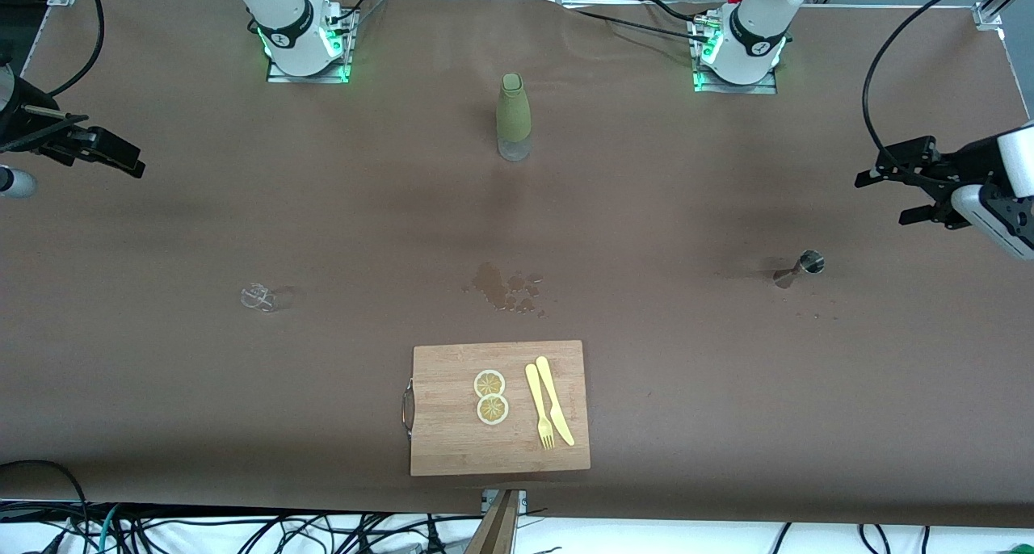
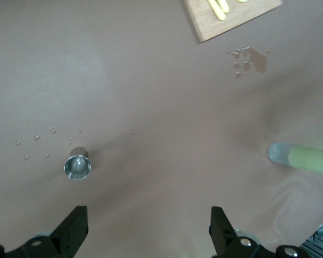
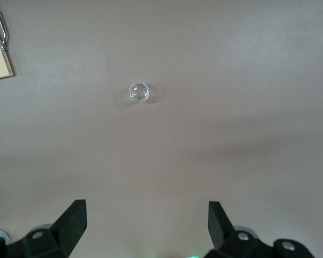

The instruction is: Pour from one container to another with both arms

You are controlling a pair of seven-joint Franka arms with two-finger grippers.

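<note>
The tiny clear glass cup (image 1: 258, 297) (image 3: 139, 92) stands on the brown table toward the right arm's end. The small steel jigger (image 1: 800, 269) (image 2: 77, 166) stands upright toward the left arm's end, round mouth up. My right gripper (image 1: 113, 146) (image 3: 147, 220) hangs open in the air over the table's edge at its own end, well away from the cup. My left gripper (image 1: 882, 199) (image 2: 149, 226) hangs open over the table at its own end, apart from the jigger. Neither holds anything.
A tall olive-green bottle (image 1: 513, 116) (image 2: 307, 157) stands mid-table near the bases. A wet spill (image 1: 509, 289) lies between it and a wooden cutting board (image 1: 452, 425) carrying two lemon slices (image 1: 490, 396) and a yellow fork and knife (image 1: 548, 410). Droplets (image 2: 43, 145) dot the table by the jigger.
</note>
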